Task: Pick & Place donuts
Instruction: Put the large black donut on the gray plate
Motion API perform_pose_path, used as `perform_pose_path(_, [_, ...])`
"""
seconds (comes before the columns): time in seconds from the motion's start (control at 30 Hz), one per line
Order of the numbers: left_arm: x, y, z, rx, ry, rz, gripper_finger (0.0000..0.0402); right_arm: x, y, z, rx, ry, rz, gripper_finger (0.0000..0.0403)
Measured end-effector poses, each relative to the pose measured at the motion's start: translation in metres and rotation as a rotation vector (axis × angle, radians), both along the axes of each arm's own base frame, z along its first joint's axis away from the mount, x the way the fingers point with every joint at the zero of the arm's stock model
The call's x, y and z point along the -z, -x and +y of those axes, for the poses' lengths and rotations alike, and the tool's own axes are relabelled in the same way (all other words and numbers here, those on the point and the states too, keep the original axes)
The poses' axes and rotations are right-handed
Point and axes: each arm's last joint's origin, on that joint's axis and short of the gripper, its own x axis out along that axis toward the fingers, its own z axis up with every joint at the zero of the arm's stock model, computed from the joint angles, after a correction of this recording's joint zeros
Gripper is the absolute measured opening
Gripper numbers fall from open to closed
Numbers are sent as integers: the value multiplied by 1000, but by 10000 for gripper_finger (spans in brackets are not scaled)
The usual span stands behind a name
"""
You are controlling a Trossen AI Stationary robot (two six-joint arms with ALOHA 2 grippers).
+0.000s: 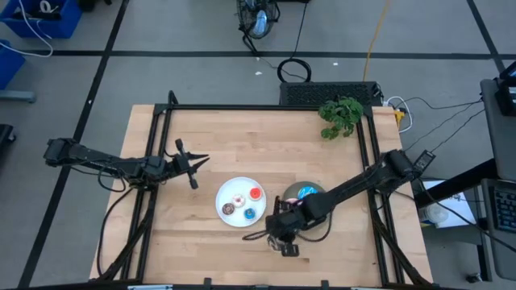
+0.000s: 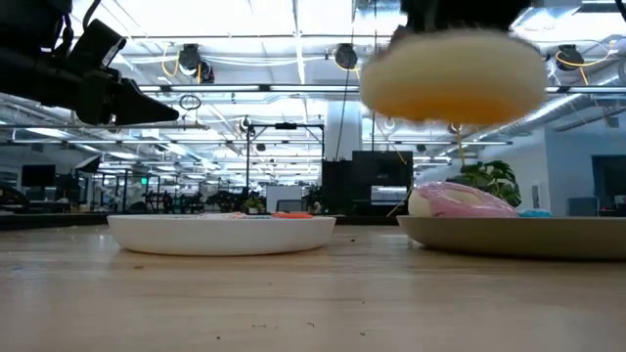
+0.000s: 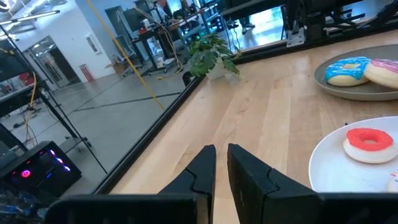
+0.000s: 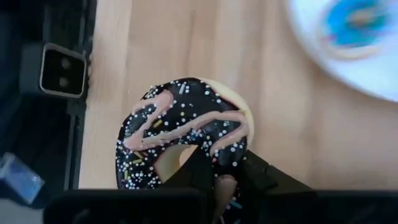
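A: What has the right gripper got?

B: Its two dark fingers are pinched on the rim of the chocolate-glazed sprinkled toy ring donut, one finger through the hole. The donut hangs clear above the bare wooden table, between the two plates and near the front edge.

A: How will it handle?

B: I'd judge it light and somewhat soft, foam-like or rubbery underneath; the glazed top looks slicker. The ring wall is the sensible hold, and that is where it is gripped. It tilts a little in the grip, so a quick swing could twist it.

A: Where are the others?

B: A blue sprinkled donut and a pink one lie touching on the grey round plate. Tiny ones, a red one among them, sit on the white round plate.

A: Room to move?

B: Open board all round; the plates' low rims are the only lips to clear. The small green potted plant stands well apart at the far corner.

A: The left gripper?

B: Slightly open and empty, hovering beside the white plate.
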Motion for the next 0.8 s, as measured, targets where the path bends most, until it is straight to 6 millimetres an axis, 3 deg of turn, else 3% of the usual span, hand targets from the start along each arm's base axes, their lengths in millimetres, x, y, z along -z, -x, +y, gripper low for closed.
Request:
perform_pose_path(0.17, [0,0,0,0,0,0,49,-45,24,-18,43,16,-19,14])
perform_pose_path(0.4, [1,0,0,0,-1,7,49,-76,68,-38,187,95,110,13])
perform_pose_path(0.53, [1,0,0,1,-1,7,49,-65,83,-45,315,146,244,10])
perform_pose_path(0.8, [1,0,0,1,0,6,49,0,98,-55,347,67,432,11])
